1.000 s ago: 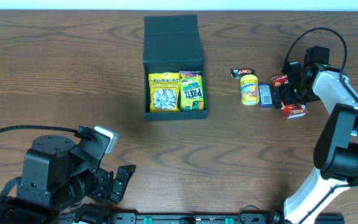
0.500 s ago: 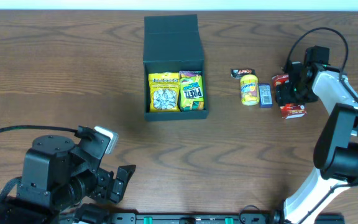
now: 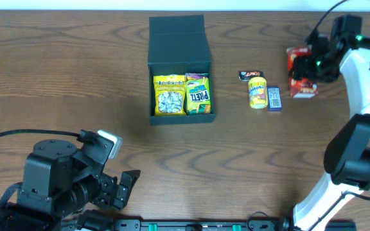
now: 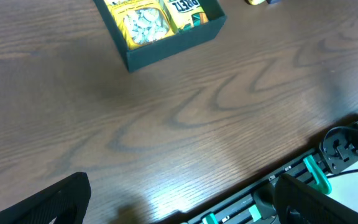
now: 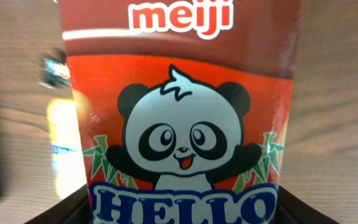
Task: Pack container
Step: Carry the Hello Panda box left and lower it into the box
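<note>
One item in hand: the red carton [image 5: 179,143], panda-printed, clamped across its middle by the right gripper [image 3: 308,69]. Hangs well to the right of the container [image 3: 180,118], a little toward its lid side. Looks raised off the table [image 3: 76,77], though hard to confirm from above. Long axis roughly parallel to the container's front-to-back line, red ends showing either side of the grip.

Container near the table's middle, open, flap lid [image 3: 177,37] folded back flat. Holds a yellow seed pack [image 3: 169,95] at left and a green Pretz pack [image 3: 198,95] at right, side by side, covering most of the floor visible from above.

Probably next: a carry leftward to the container, then a lowering in. Crosses above the blue bar [image 3: 274,98], yellow can [image 3: 257,92] and dark wrapper [image 3: 250,75], all lying between the hand and the container's right wall. Clearly a job for the right arm. Left gripper [image 4: 182,186] well in front of the container, fingers spread wide apart, holding nothing.

Hard to make out: the right wrist view, filled almost wholly by the carton, with only dark corners of the fingers at the bottom edge and only a blurred dark edge of the container at the left. Far half of the container cut off in the left wrist view. Spare room inside unclear, so cannot tell whether the carton goes in flat or rides on top of the packs.
</note>
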You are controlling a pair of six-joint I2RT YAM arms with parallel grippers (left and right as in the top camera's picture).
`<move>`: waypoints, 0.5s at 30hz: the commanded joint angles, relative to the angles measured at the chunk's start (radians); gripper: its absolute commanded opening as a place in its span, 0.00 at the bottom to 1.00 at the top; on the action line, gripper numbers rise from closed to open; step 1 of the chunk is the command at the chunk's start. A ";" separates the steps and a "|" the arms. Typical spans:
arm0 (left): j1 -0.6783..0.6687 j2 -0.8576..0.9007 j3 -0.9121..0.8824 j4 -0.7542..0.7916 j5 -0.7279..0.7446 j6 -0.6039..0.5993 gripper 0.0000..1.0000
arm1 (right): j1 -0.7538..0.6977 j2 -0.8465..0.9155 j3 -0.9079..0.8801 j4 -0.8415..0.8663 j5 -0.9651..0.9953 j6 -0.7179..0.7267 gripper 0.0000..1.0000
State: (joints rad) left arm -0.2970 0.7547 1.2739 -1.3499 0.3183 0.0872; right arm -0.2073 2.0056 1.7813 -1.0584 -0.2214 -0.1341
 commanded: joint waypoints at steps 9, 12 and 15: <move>0.002 -0.003 0.000 0.000 0.003 0.018 0.95 | 0.239 -0.003 0.186 -0.021 -0.178 0.182 0.64; 0.002 -0.003 0.000 0.000 0.003 0.018 0.95 | 0.340 -0.003 0.185 0.006 -0.167 0.227 0.64; 0.002 -0.003 0.000 0.000 0.003 0.018 0.95 | 0.461 -0.003 0.185 0.040 -0.070 0.319 0.64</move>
State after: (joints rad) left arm -0.2970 0.7547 1.2739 -1.3499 0.3183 0.0872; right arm 0.1730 2.0056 1.9472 -1.0313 -0.3527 0.0753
